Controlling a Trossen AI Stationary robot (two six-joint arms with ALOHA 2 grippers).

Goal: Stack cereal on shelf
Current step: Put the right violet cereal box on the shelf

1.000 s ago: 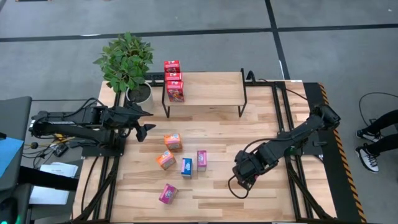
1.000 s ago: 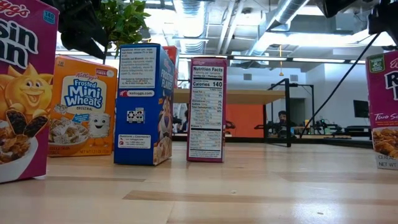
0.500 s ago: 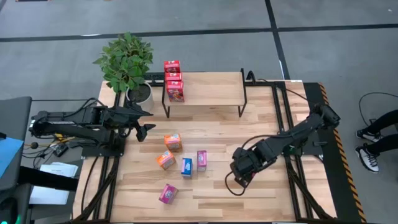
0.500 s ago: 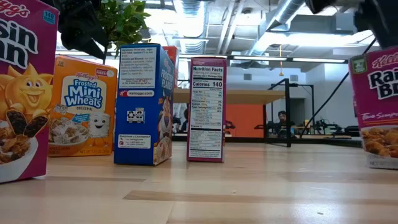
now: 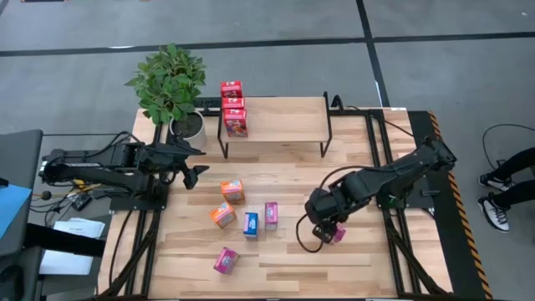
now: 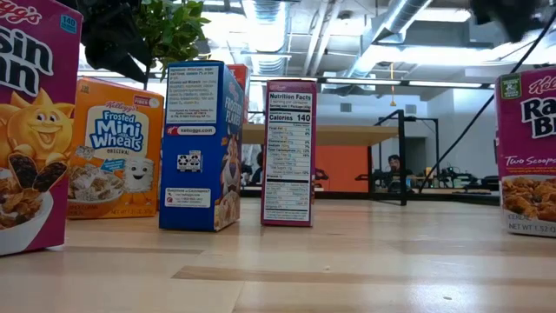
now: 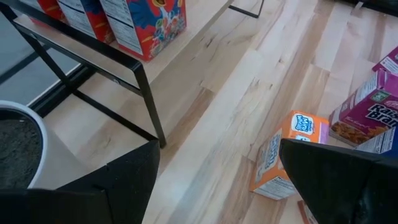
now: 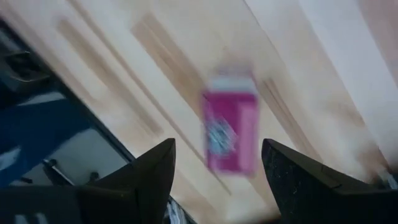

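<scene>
Plank table (image 5: 351, 267), shelf (image 5: 284, 119) at far edge, plant (image 5: 170, 82) off its left end. Three red boxes (image 5: 233, 109) in a row on shelf's left end.

Left arm raised at table's left side. Left gripper (image 5: 197, 163) near pot and shelf's left leg, fingers (image 7: 124, 180) wide apart, nothing between them. Nearest orange box (image 7: 283, 155) ahead of the fingers and apart from them.

Right arm reaching in from right side. Right gripper (image 5: 322, 234) over table's middle-right, fingers (image 8: 149, 174) spread. Magenta box (image 8: 229, 124) blurred, ahead of the fingertips, in line with the gap, narrower than it, touching neither finger. From above, same magenta box (image 5: 338, 234) just beside the gripper on its right. In low view, upright at the right edge, partly cut off.

Loose boxes on table left of right gripper: orange pair (image 5: 227, 202), blue box (image 5: 251, 224) just beside another magenta (image 5: 271, 215), one more magenta (image 5: 226, 260) nearer the front edge.
</scene>
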